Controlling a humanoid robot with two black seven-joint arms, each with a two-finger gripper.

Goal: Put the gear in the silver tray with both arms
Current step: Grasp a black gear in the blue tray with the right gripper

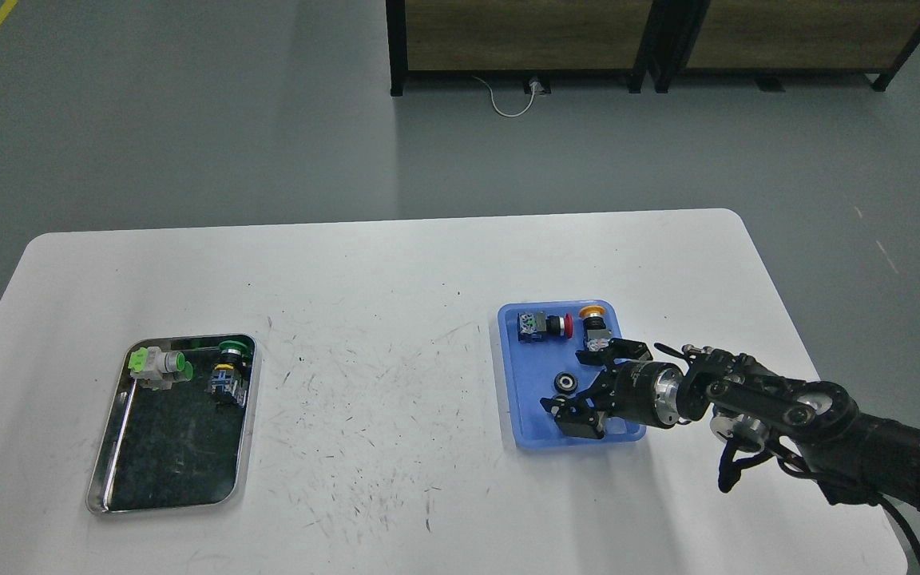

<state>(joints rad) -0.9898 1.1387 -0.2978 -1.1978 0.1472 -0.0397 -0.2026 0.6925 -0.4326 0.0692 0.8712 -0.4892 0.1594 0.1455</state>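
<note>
One gear (565, 382) sits in the blue tray (525, 415), just left of your spread-open right gripper (588, 386); silver tray (109, 471) is way across the table; a sloppy pinch could roll that gear away, or clip the yellow button switch (592, 326) nearby.

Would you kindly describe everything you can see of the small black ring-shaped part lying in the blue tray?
The gear is a small, dark, round part with a paler centre, probably metal. It lies flat on the floor of the blue tray, about mid-tray, apart from the red-capped and yellow-capped switches further back. The right gripper hovers open around it, one finger on each side; whether either touches it cannot be told.
</note>
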